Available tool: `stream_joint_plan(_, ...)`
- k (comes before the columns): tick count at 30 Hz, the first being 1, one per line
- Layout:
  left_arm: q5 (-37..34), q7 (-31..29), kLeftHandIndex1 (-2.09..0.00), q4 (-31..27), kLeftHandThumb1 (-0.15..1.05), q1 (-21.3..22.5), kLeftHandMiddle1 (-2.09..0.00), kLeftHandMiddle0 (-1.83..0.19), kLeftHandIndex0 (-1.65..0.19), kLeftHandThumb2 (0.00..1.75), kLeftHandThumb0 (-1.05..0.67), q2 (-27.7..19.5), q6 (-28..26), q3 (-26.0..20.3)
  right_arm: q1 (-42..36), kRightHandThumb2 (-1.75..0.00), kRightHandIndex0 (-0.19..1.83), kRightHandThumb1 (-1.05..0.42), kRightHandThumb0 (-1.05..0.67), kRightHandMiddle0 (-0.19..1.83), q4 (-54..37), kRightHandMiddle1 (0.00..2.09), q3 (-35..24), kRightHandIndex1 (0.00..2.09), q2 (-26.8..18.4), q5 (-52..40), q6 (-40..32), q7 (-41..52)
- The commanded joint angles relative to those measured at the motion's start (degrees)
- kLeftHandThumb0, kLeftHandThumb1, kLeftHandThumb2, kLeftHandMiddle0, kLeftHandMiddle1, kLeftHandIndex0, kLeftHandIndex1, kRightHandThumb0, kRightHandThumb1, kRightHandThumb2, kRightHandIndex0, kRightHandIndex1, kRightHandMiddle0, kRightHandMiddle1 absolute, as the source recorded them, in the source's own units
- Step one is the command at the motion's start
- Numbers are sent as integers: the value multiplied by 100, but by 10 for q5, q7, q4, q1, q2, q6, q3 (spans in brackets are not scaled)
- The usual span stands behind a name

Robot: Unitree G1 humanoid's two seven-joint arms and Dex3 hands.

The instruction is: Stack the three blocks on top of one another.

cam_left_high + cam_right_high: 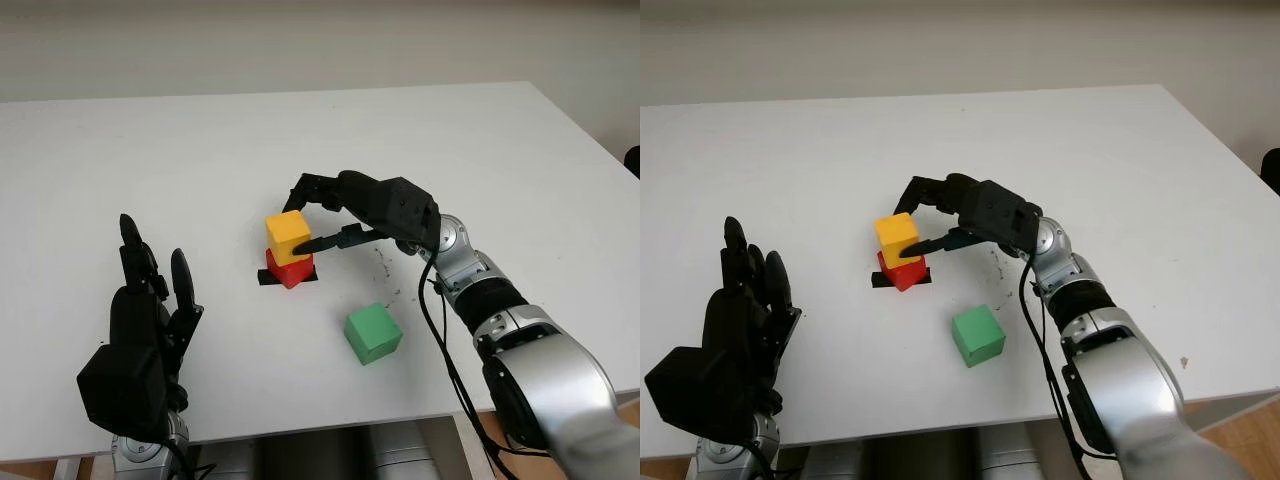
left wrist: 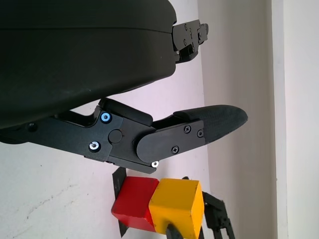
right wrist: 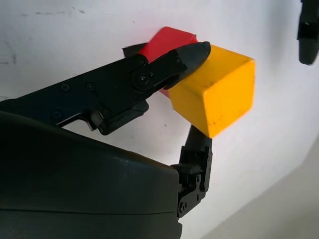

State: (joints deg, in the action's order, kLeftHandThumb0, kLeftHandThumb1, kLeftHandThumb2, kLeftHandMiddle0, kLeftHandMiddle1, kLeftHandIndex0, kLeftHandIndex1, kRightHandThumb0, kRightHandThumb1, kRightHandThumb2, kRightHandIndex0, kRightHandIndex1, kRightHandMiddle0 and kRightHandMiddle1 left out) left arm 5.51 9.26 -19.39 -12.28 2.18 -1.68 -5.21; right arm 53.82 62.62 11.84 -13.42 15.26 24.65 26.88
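A yellow block (image 1: 288, 230) sits on top of a red block (image 1: 290, 268) near the table's middle, slightly turned against it. My right hand (image 1: 299, 219) reaches in from the right and is partly closed around the yellow block, thumb on its near side and fingers (image 1: 303, 189) on its far side. The right wrist view shows a fingertip (image 3: 197, 51) at the yellow block (image 3: 219, 92), with the red block (image 3: 167, 40) behind it. A green block (image 1: 372, 332) lies alone on the table, nearer to me and to the right. My left hand (image 1: 150, 300) is open at the front left.
The red block stands on a black tape mark (image 1: 268, 279) on the white table (image 1: 180, 170). Small dark scuffs (image 1: 381, 262) mark the surface beside the right wrist. The table's front edge runs just below the green block and the left hand.
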Motion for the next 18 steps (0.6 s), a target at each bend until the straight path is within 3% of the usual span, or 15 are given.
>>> stream_joint_plan(1,2,0,-5,-7,105,-3,-6,17,18,66,-70,-1,2,0,12,-5,2,-92,-77,8,-3,50,4,2,-6,2,1,7)
stream_joint_plan(4,-4,0,-5,-9,105,-3,-5,17,18,64,-70,2,1,0,14,-5,-10,-91,-84,-6,-3,26,4,1,-6,-3,5,23)
stream_joint_plan(11,2,0,-5,-6,105,-1,-5,17,18,65,-69,-1,-1,1,18,-5,-19,-90,-94,-19,-4,2,3,0,-11,-13,10,65)
stream_joint_plan(18,2,0,-5,-5,105,1,-5,17,18,66,-70,0,1,3,16,-5,-19,-90,-89,-19,-21,0,-25,0,-19,-51,22,84)
